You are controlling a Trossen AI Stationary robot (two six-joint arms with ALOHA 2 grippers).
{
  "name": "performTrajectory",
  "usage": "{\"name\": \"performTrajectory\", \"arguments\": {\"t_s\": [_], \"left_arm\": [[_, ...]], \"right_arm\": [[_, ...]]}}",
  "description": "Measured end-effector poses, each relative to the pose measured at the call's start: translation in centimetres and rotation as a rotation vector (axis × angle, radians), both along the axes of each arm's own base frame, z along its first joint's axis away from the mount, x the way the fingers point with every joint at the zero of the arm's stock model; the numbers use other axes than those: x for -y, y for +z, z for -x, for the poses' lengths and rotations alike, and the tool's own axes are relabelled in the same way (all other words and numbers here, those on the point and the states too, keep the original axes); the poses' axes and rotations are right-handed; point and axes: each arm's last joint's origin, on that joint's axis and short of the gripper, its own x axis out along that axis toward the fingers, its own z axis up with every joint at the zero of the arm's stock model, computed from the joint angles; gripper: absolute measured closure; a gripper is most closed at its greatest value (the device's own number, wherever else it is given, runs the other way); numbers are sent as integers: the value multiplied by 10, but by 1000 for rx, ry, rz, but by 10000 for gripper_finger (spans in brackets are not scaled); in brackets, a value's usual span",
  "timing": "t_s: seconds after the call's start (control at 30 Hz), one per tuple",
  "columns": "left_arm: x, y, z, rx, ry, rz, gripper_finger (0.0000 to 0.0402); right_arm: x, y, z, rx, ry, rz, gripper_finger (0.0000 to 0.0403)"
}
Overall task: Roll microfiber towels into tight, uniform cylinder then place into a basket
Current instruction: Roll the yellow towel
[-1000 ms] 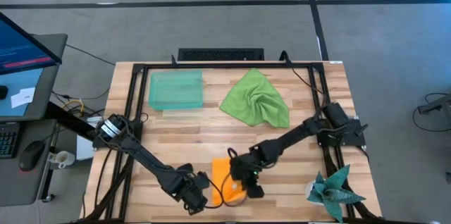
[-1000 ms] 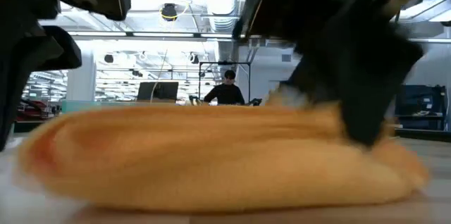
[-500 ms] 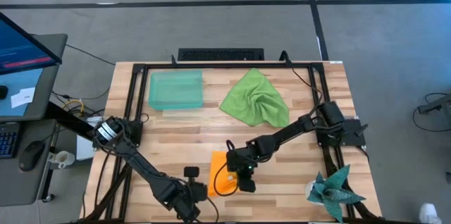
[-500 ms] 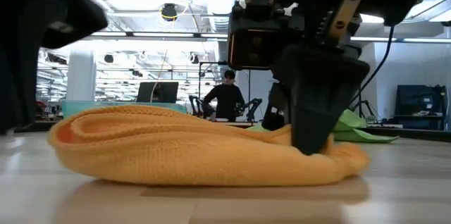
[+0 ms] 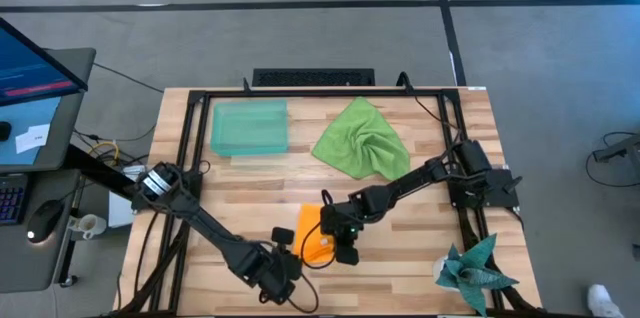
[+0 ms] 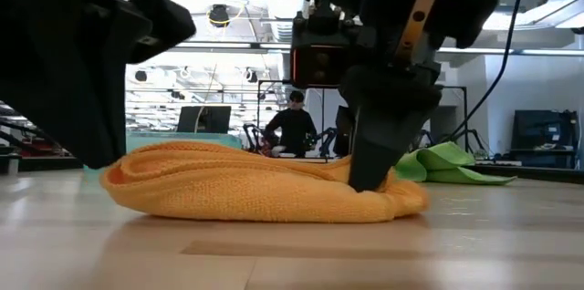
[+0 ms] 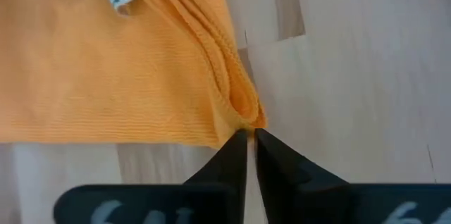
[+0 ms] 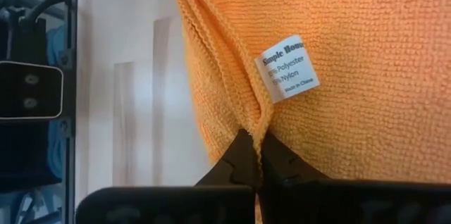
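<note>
Orange towel dragged inward since last second, folded, not rolled. Right gripper stays pinched on its edge; left gripper nearly closed at corner, grip uncertain. Basket unfilled.

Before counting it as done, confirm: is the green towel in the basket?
No, the green towel lies crumpled on the table beside the basket, not in it.

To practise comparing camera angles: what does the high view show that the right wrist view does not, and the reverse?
Only the high view: the basket, the lime green towel and the teal cloth.
Only the right wrist view: the print on the white label.
Both: the orange towel pinched by the right gripper.
</note>
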Motion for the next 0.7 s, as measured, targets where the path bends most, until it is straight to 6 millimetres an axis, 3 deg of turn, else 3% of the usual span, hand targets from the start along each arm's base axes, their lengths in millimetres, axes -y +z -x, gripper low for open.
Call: {"name": "performTrajectory", "arguments": {"t_s": [0.27, 0.4, 0.7], "left_arm": [[-6, 0, -3, -11, 113, 60, 289], [-6, 0, -4, -11, 84, 45, 251], [1, -5, -3, 51, 41, -38, 237]], "right_arm": [[-1, 0, 0, 13, 21, 8, 387], [-1, 0, 0, 14, 23, 9, 391], [-1, 1, 0, 16, 23, 8, 387]]}}
